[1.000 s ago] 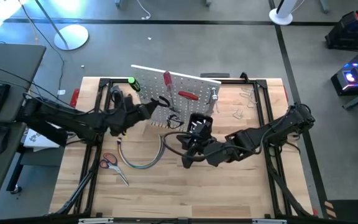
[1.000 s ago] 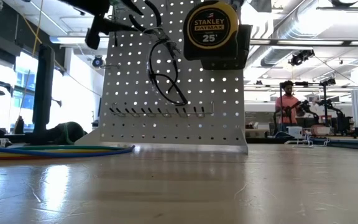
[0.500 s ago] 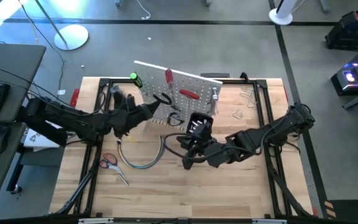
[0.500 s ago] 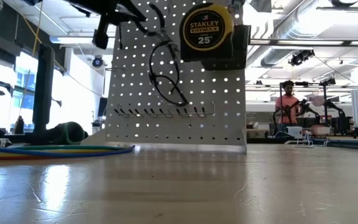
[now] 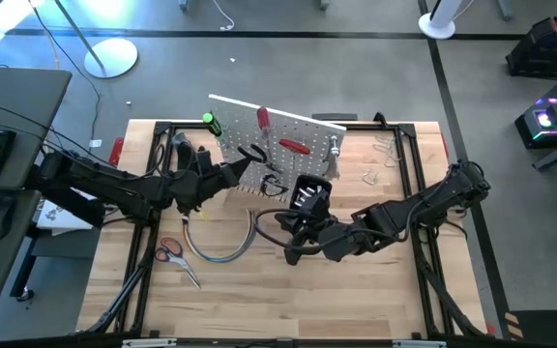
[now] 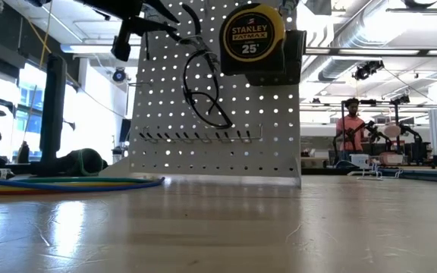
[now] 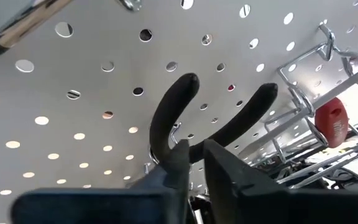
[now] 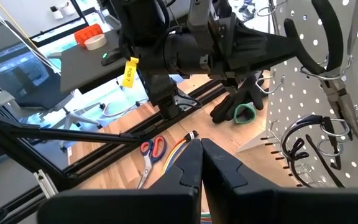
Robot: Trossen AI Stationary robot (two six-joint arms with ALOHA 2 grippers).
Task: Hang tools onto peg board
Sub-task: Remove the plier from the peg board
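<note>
The white peg board stands at the table's far middle. On it hang red-handled screwdrivers, a silver wrench, a yellow tape measure and black-handled pliers, jaws down. A green-handled screwdriver shows at the board's left top corner. My left gripper reaches level to the board's face and is shut on the pliers. My right gripper hangs shut and holds nothing, above the table in front of the board. Red-handled scissors lie flat on the table, near left. My left gripper pinches one black handle of the pliers between its two fingertips, near where the two handles meet. The fingers come level from the table's left side toward the board's face. The pliers stay against the board, handles up and jaws hanging down.
A curved bundle of coloured cables lies beside the scissors. A black glove lies left of the board. Metal clamps lie on the table right of it. A black frame rings the table. A person stands far behind.
The peg board has tipped a little: its top edge has gone toward the table's far edge, and the tape measure on it has shifted with it. Over the last half second everything has kept still.
</note>
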